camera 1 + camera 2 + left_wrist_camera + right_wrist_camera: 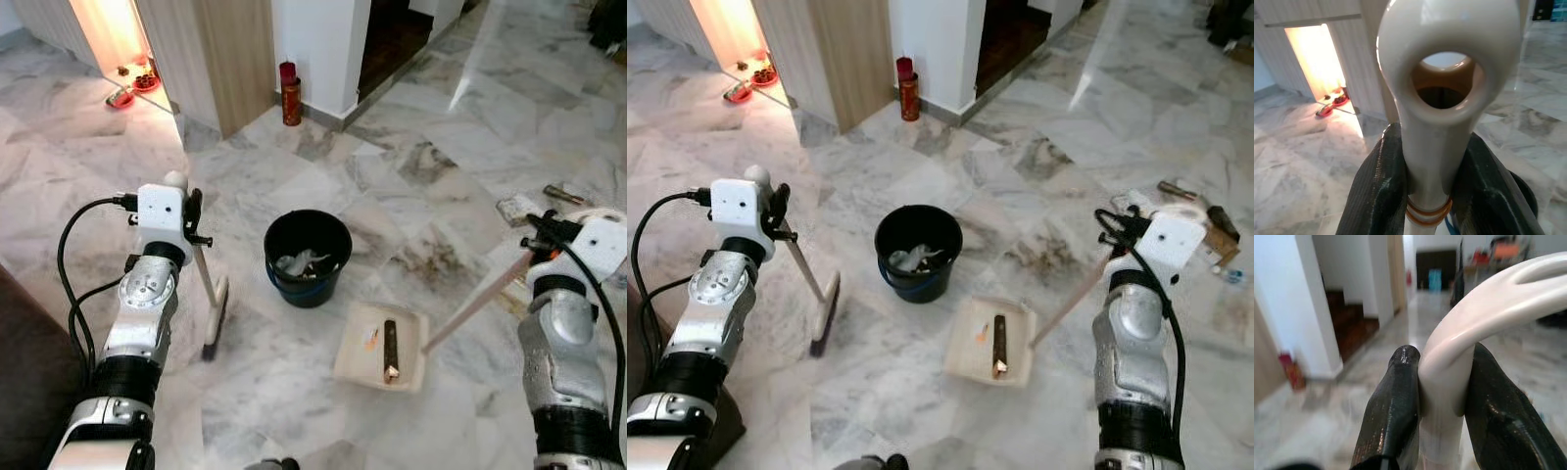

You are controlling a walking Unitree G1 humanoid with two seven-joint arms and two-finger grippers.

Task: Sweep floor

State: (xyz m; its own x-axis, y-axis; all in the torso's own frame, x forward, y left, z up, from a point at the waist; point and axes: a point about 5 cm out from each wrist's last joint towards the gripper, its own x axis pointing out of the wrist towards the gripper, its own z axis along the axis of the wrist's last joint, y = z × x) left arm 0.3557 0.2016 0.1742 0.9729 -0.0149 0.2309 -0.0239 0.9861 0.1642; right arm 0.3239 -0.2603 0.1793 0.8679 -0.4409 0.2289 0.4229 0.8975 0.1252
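My left gripper (192, 227) is shut on the cream handle of a small broom (209, 294), whose brush head rests on the marble floor left of a black bucket (307, 257). In the left wrist view the black fingers (1376, 196) clamp the handle's looped end (1444, 73). My right gripper (541, 235) is shut on the long pale handle (475, 305) of a cream dustpan (355, 357) lying flat on the floor in front of the bucket. The pan holds a brown stick-like piece (390, 350) and a small orange scrap (370, 338). The bucket contains crumpled white rubbish (299, 262).
Loose litter (516, 209) lies on the floor at the far right. A red cylinder (290, 95) stands by the white wall corner. A lit wooden alcove (127, 59) is at the back left, a dark doorway (392, 39) behind. A dark sofa edge (24, 362) borders my left.
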